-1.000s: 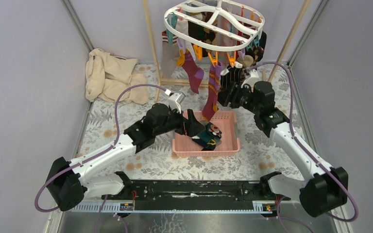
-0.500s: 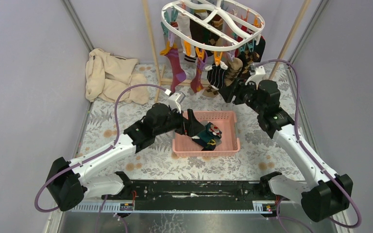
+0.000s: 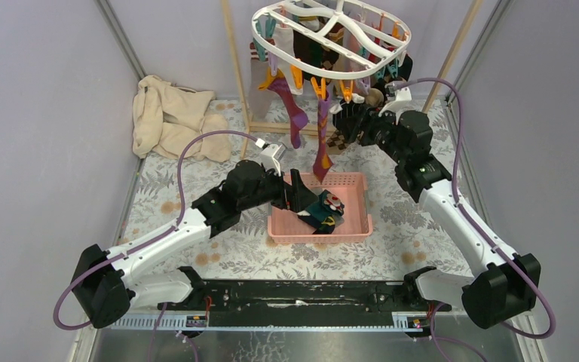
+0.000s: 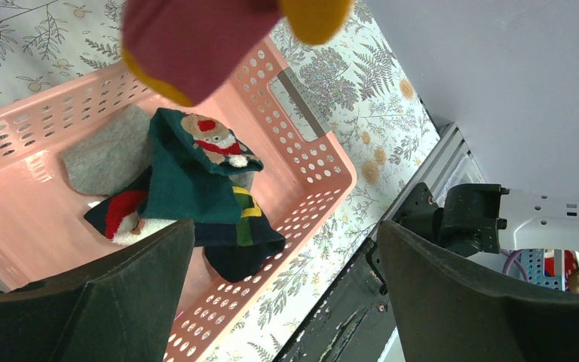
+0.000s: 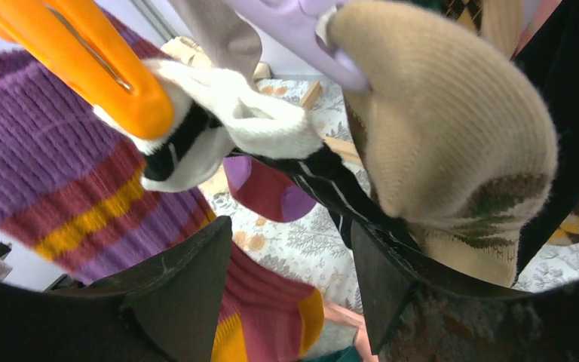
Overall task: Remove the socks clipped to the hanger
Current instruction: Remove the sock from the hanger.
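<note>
The white oval hanger (image 3: pixel 258 32) hangs at the top centre, with many socks clipped round its rim. Two purple-and-red striped socks (image 3: pixel 323 147) dangle lowest, above the pink basket (image 3: pixel 356 220). My right gripper (image 3: pixel 347 121) is raised among the hanging socks, just under the clips. In the right wrist view it (image 5: pixel 290 279) is open. A black striped sock (image 5: pixel 324 181) lies against its right finger. A white-and-black sock (image 5: pixel 219 121) sits in an orange clip (image 5: pixel 105 68), next to a beige sock (image 5: pixel 452 128). My left gripper (image 3: pixel 301 197) is open over the basket, holding nothing (image 4: pixel 286 302).
Green, red and grey socks (image 4: pixel 188 173) lie in the basket (image 4: pixel 301 196). A crumpled beige cloth (image 3: pixel 170 117) lies at the back left. Wooden poles (image 3: pixel 235 68) stand either side of the hanger. Grey walls close in the floral-patterned table on both sides.
My right gripper has risen and moved farther back, up toward the clips, its jaws a little wider. The hanger and its socks have swung. The left arm has not moved.
</note>
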Robot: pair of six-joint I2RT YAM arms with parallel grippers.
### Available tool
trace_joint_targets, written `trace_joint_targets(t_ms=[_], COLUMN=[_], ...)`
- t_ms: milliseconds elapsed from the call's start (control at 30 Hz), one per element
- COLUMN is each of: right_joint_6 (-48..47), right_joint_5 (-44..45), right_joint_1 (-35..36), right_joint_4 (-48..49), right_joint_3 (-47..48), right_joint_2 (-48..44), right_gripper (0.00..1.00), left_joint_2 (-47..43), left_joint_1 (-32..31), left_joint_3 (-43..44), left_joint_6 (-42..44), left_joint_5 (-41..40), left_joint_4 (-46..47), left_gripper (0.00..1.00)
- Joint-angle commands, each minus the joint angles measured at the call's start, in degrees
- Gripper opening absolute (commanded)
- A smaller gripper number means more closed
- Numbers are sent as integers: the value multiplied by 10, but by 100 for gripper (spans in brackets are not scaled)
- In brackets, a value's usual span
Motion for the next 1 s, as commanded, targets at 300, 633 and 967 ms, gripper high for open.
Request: trace_joint_targets(t_ms=[300, 633, 967], right_joint_6=[-72, -109, -150], right_joint_5=[112, 169, 195], right_joint_1=[2, 2, 2], right_joint_4=[-33, -84, -94], right_joint_3=[51, 84, 73], right_joint_2=[-35, -42, -20], right_gripper=[70, 70, 82], left_joint_2=[-12, -10, -8], left_joint_1=[2, 1, 1], left_joint_3=[5, 7, 15], left_joint_6=[8, 9, 11], left_joint_5=[-6, -6, -5], left_joint_4=[1, 2, -7], left_gripper=[99, 99, 99])
